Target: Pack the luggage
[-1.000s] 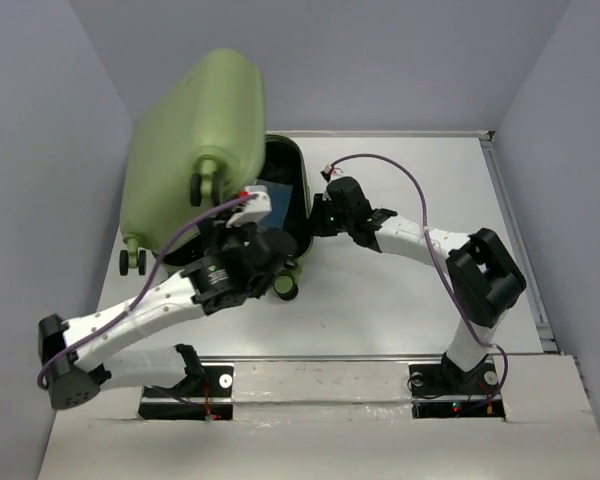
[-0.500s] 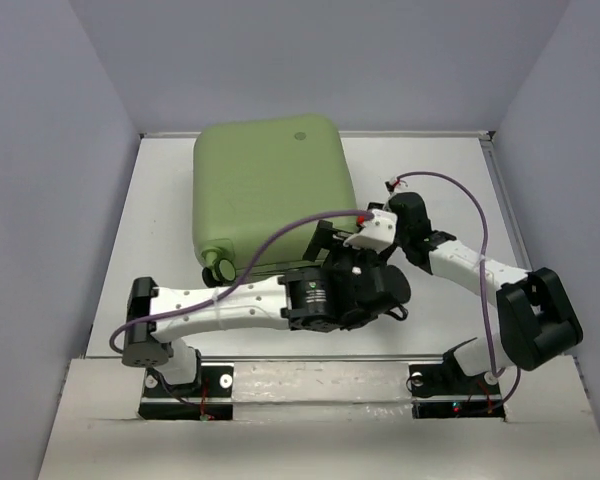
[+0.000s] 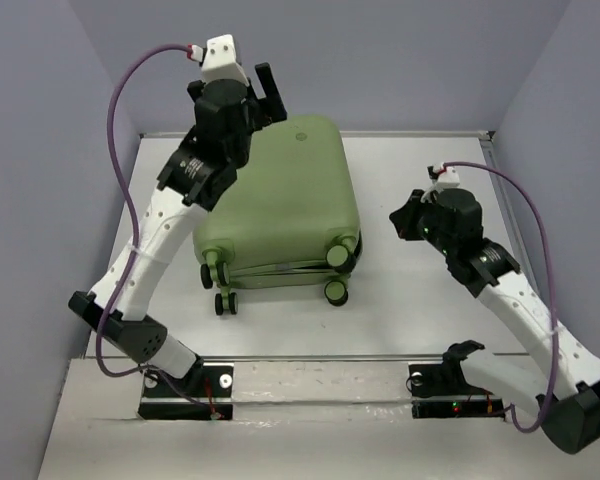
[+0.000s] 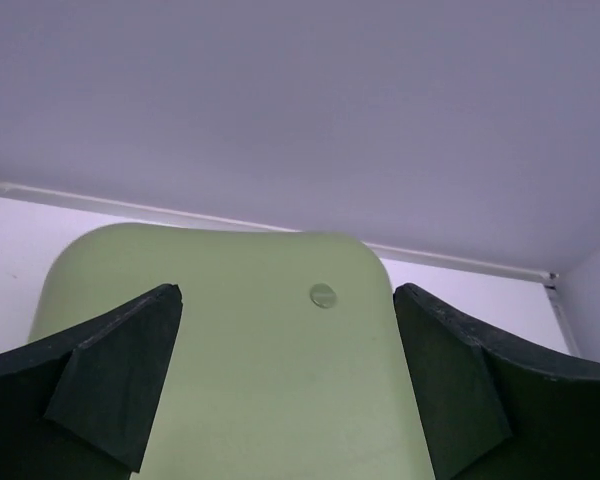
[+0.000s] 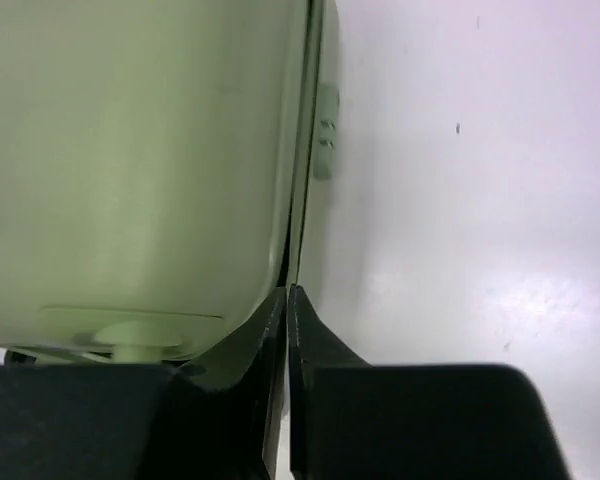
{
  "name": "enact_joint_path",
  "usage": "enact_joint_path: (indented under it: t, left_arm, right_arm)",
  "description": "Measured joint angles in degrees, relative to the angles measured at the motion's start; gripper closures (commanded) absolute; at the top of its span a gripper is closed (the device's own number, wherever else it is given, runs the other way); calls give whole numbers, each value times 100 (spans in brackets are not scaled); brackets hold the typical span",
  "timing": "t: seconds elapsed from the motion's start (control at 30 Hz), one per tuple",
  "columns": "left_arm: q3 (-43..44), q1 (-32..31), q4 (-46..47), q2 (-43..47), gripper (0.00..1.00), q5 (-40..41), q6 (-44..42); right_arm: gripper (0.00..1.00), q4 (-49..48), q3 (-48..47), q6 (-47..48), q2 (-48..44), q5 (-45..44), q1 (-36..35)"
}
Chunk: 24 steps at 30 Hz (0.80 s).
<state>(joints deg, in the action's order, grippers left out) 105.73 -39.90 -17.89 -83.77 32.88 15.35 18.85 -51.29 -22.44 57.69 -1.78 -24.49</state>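
The plain light-green hard-shell suitcase [image 3: 280,200] has a round emblem [image 4: 323,296] in the same green and green-and-black caster wheels [image 3: 336,291]. The smooth desk [image 3: 420,300] is white. The left arm [image 3: 145,242] and right arm [image 3: 525,300] are white with black joints and carry purple cables [image 3: 115,100]. The walls [image 3: 40,150] are pale lavender-grey.

The left arm [image 3: 145,240] reaches high and far forward, left gripper [image 4: 284,292] gaping wide. Over on the other side, the right arm [image 3: 520,295] stretches low, right gripper [image 5: 287,295] pinched tightly together.
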Motion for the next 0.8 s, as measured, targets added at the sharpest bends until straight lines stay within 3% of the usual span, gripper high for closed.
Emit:
enact_joint_path:
  t: [0.17, 0.23, 0.27, 0.3, 0.37, 0.4, 0.47, 0.63, 0.8]
  left_arm:
    - [1274, 1884, -291, -1436, 1, -1753, 74]
    - [2033, 2343, -437, -2177, 1, -2227, 111]
    - [2424, 2562, -442, -2577, 1, -2474, 144]
    - [2769, 2745, -442, -2979, 1, -2728, 190]
    - [3563, 3121, -455, -3836, 1, -3226, 343]
    - [3766, 3303, -365, -4227, 1, -3541, 461]
    - [3794, 3519, -219, -4638, 1, -3932, 621]
    - [3751, 3849, 278, -5344, 1, -4391, 629]
    - [3945, 3764, 1071, -5799, 1, -4734, 328]
  right_arm:
    - [93, 188, -116, 133, -920, 450, -503]
    - [84, 343, -63, 157, -1058, 645, -885]
    - [76, 396, -57, 160, -1078, 708, -1182]
    - [52, 496, -55, 160, -1075, 826, -1506]
    - [28, 636, -57, 131, -960, 894, -1996]
    - [11, 702, -61, 173, -898, 879, -2153]
    - [2, 866, -68, 138, -776, 811, -2350]
    - [0, 1298, -83, 144, -568, -31, -2398]
    - [0, 1397, -343, 127, 190, -699, -2393]
